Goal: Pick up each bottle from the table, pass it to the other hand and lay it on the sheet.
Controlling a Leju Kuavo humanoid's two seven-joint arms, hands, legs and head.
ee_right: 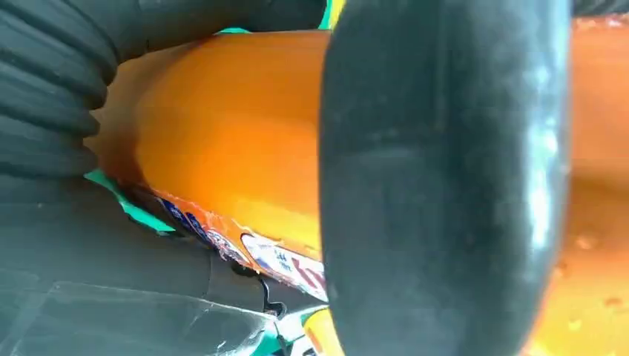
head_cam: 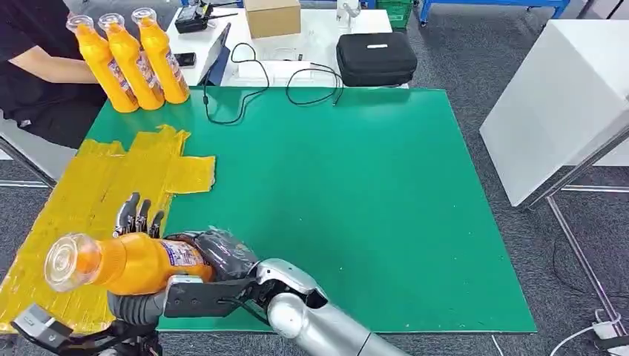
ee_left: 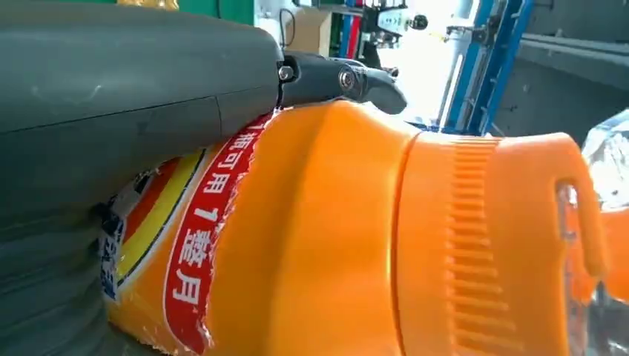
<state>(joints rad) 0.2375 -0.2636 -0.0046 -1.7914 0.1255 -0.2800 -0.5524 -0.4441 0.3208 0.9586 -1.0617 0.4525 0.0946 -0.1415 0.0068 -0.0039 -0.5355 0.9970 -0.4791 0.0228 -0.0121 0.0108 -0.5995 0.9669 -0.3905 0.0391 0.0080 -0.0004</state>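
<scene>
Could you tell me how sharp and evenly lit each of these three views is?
Head view: evenly lit and sharp, with a soft sheen on the green mat. Left wrist view: the held bottle is sharp, but the background behind it is blown out white. Right wrist view: soft focus, the thumb and bottle too near the lens.

Even bright overhead light in the head view, soft shadows, blown-out window glare in the left wrist view and close-up blur in the right wrist view.
</scene>
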